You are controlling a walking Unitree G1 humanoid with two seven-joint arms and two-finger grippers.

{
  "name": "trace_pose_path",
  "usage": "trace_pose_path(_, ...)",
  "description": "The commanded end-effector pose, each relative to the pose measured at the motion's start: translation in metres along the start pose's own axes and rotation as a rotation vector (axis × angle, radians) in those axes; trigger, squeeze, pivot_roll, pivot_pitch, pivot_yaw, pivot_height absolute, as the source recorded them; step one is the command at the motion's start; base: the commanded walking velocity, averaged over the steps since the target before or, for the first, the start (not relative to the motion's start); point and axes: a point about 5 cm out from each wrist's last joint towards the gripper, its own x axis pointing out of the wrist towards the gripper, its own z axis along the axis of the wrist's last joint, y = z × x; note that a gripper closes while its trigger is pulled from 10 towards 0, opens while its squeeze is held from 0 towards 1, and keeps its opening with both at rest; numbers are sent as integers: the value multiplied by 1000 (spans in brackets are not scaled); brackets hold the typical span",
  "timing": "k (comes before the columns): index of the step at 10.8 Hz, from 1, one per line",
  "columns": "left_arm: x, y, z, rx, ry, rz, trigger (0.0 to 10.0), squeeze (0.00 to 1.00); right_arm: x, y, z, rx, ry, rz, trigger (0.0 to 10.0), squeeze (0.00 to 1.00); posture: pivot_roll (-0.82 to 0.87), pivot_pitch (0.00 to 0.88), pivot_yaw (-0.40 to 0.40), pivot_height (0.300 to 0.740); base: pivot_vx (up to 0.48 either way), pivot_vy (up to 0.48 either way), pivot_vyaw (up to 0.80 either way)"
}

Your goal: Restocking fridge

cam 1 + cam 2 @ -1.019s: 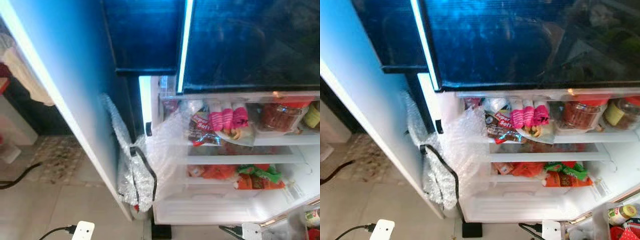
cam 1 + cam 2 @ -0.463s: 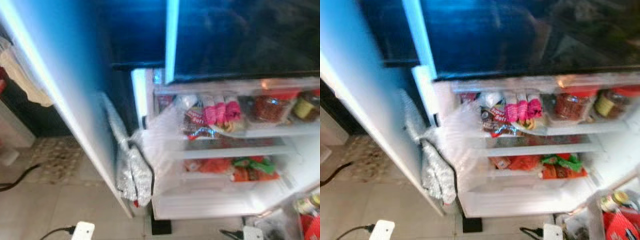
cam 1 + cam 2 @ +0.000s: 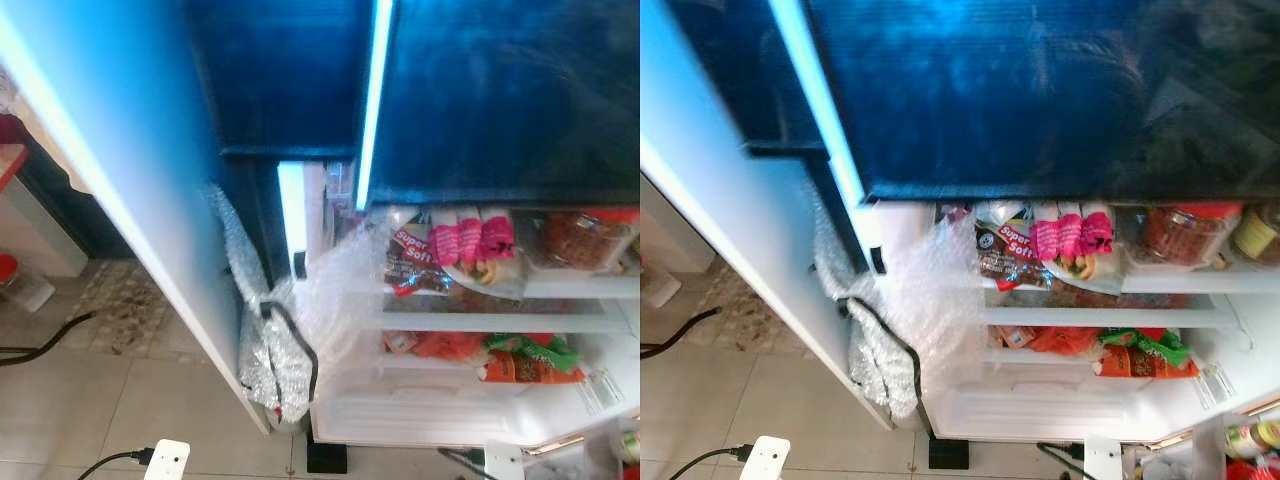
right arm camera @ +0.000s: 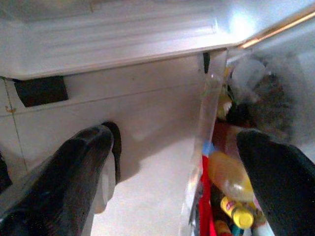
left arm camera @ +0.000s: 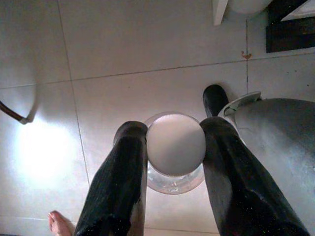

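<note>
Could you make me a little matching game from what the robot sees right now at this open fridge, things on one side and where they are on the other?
Things:
1. pink striped packet
2. red-lidded jar
3. green and orange packets
4. clear jar

Places:
A. between the left gripper's fingers
B. lower fridge shelf
C. upper shelf, beside the Super Soft packet
D. upper shelf, toward the robot's right

Pairs: 1-C, 2-D, 3-B, 4-A

Both eye views look down into the open fridge [image 3: 470, 330]; wrist views face floor.
</note>
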Motion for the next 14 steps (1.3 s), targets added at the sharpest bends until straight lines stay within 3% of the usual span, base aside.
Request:
trace_pose_path(1, -2, 1, -11, -7, 37, 0, 10000, 0, -1, -1, -10, 1, 32, 2, 10000, 0, -7, 76, 25, 740, -247, 0, 0)
trace_pose_path(6, -2, 1, -11, -11, 34, -1, 10000, 0, -1, 0, -11, -2, 34, 5, 10000, 0, -7, 78, 25, 740, -257, 0, 0)
trace_pose_path(14, -2, 2, -11, -19, 34, 4, 10000, 0, -1, 0, -11, -2, 34, 7, 10000, 0, -6, 79, 25, 740, 0, 0, 0)
